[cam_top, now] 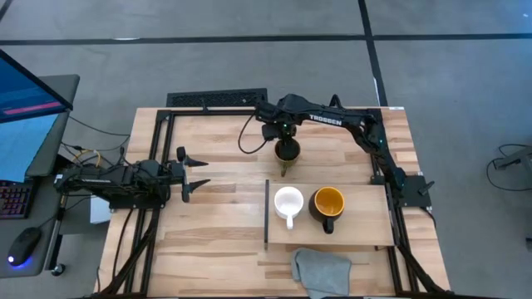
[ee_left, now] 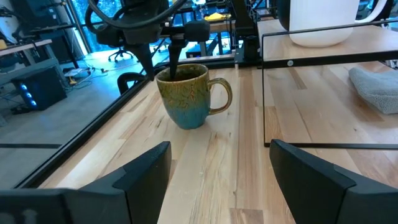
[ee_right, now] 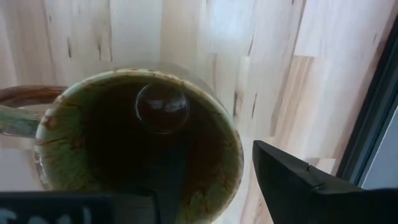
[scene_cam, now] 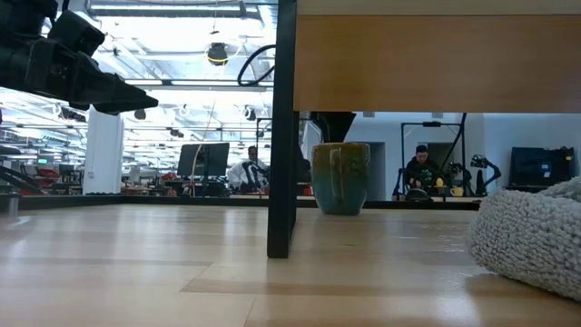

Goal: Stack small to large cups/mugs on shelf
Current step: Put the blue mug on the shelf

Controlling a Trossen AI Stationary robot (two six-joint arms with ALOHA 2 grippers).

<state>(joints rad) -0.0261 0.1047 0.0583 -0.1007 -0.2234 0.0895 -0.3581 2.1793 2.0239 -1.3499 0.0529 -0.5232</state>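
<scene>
Right end effector [cam_top: 287, 149] straddles olive mug [cam_top: 288, 151] rim, one finger inside, not visibly clamped; close squarely before lifting toward shelf [cam_top: 366, 237].

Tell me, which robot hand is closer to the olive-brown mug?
The right hand: it sits directly over the olive-brown mug, one finger inside it. The left hand waits open, well off to the side above the table.
</scene>
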